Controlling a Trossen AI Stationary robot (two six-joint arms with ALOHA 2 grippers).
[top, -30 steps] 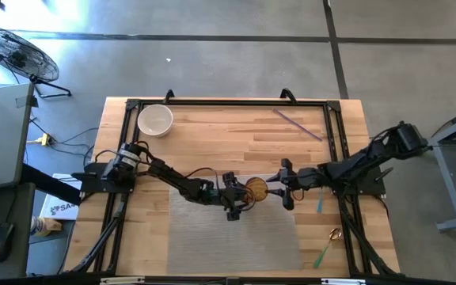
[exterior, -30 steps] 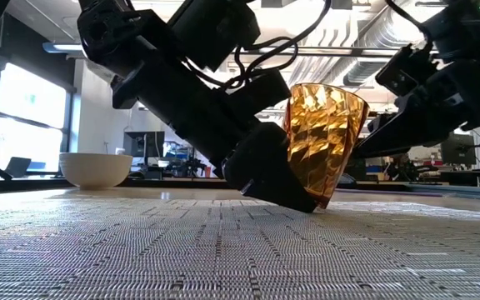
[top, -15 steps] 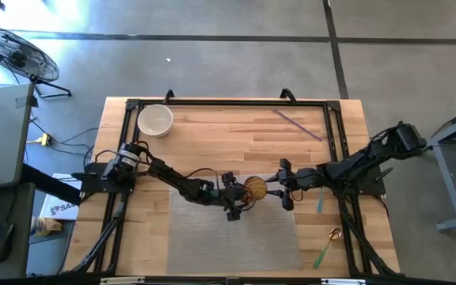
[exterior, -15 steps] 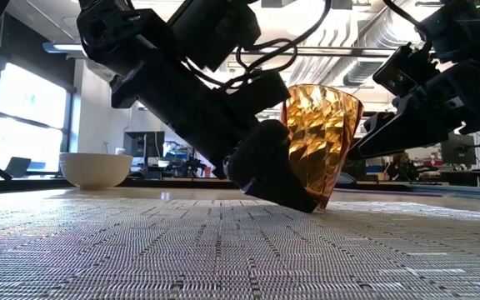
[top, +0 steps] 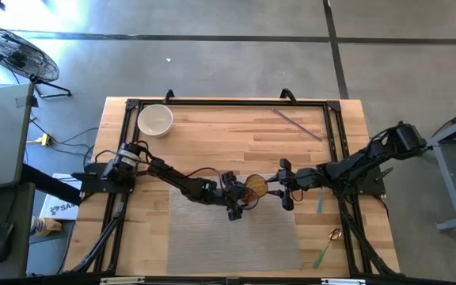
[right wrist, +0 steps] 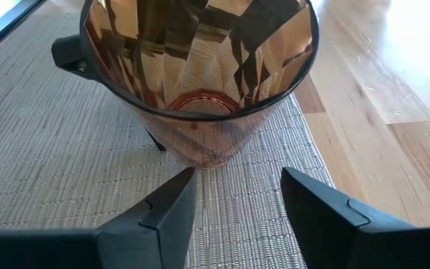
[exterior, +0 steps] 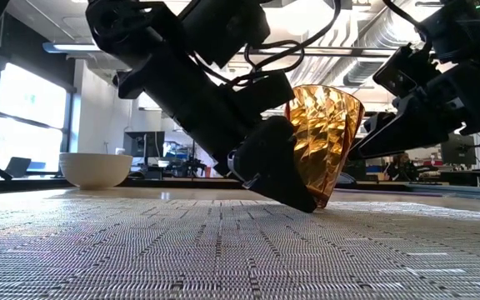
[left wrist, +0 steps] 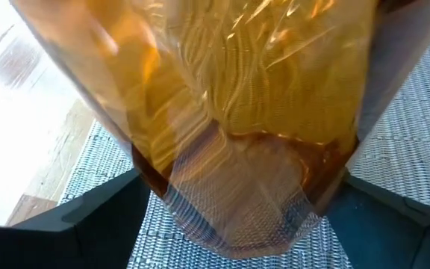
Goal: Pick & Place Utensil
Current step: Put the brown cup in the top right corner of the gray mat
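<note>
amber faceted cup (exterior: 323, 137), tilted, on woven mat (exterior: 223, 250)

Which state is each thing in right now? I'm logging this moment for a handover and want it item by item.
Amber cup: tilted on the woven mat, empty, gripped.
Left gripper: shut on the amber cup.
Right gripper: fingers open, just short of the cup.
White bowl: upright, empty, untouched.
Purple utensil: lying flat on the table.
Green utensil: lying flat near the table's edge.

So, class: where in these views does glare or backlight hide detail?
Left wrist view: the amber cup fills the picture, with glare washing out the wood beside it. Low view: bright windows leave the left gripper a dark silhouette. Right wrist view: sun bleaches the table.
</note>
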